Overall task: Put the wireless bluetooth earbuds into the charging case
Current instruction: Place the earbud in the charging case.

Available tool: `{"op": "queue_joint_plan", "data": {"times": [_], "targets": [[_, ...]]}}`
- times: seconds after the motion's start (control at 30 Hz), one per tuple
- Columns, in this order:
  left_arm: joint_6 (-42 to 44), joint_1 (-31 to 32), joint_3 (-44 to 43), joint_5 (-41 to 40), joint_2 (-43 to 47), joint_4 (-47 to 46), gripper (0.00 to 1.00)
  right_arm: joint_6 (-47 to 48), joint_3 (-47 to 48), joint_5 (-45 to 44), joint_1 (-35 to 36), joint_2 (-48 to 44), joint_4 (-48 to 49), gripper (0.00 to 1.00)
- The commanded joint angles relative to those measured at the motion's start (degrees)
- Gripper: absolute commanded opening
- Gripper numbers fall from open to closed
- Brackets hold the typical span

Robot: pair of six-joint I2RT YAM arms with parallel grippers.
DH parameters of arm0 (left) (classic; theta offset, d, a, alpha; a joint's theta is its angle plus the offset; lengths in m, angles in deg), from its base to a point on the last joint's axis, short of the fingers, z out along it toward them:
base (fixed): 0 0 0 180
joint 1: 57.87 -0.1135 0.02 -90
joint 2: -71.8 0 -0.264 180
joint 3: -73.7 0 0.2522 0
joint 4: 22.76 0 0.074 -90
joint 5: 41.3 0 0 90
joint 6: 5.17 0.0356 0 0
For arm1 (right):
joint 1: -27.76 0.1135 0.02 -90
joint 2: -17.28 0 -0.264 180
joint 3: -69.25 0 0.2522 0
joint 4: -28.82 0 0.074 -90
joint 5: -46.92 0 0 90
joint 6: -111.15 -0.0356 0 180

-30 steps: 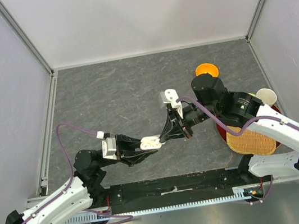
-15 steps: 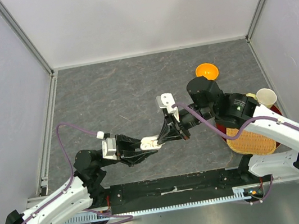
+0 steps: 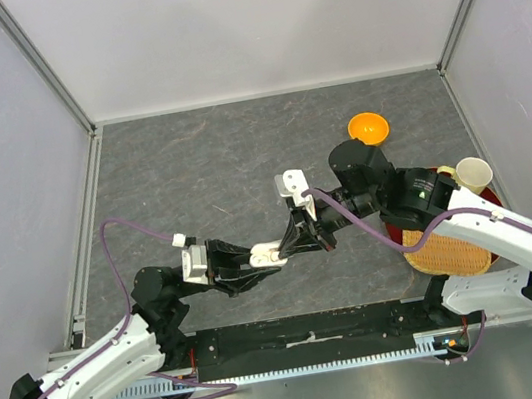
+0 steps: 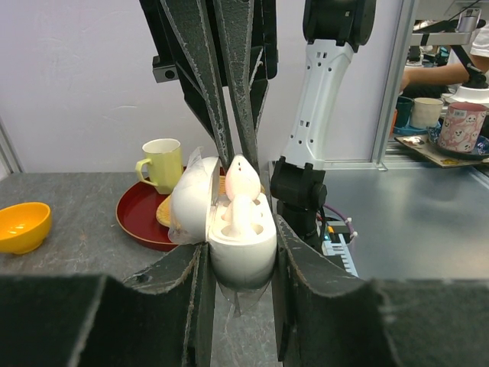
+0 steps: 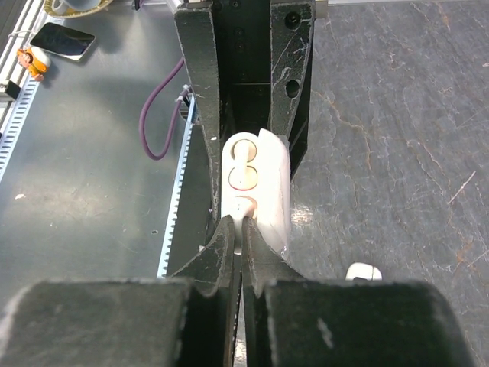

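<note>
Left arm extends high over the counter point(image 3: 191, 171); the left claw point(image 3: 254, 261) clamps the open charging case point(image 4: 243, 238). Right arm slopes down toward the case; the right claw point(image 5: 241, 228), closed, is beside an earbud point(image 4: 243, 178) standing in the case's socket.

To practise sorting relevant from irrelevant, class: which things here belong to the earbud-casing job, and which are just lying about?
Job:
- charging case, open, in the left gripper
- earbud in the case's socket, by the right gripper
- small white piece on the table, likely another earbud

Lying about:
- orange bowl
- red tray
- yellow mug
- woven mat
- phone
</note>
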State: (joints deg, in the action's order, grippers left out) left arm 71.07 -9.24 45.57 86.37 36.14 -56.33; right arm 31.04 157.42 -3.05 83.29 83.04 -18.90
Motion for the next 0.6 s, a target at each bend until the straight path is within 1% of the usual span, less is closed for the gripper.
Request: {"op": "queue_joint_plan", "data": {"times": [0.0,0.4,0.47,0.5,0.57], "targets": [[-1.3,0.1,-1.3,-0.1,0.7,-4.1,0.02,1.4,0.2,-1.7,0.4,0.4,0.0,0.08],[-0.8,0.1,-0.5,-1.9,2.3,-4.3,0.02,1.1,0.5,-3.6,0.3,0.5,0.2,0.17],[-0.8,0.1,-0.4,-1.8,2.2,-4.3,0.02,0.8,0.5,-4.1,0.4,0.5,0.3,0.20],[-0.8,0.2,-0.4,-1.7,2.2,-4.3,0.02,0.7,0.6,-4.2,0.5,0.4,0.5,0.23],[-0.9,0.2,-0.4,-1.9,2.3,-4.3,0.02,0.6,0.6,-4.4,0.4,0.4,0.6,0.25]]}}
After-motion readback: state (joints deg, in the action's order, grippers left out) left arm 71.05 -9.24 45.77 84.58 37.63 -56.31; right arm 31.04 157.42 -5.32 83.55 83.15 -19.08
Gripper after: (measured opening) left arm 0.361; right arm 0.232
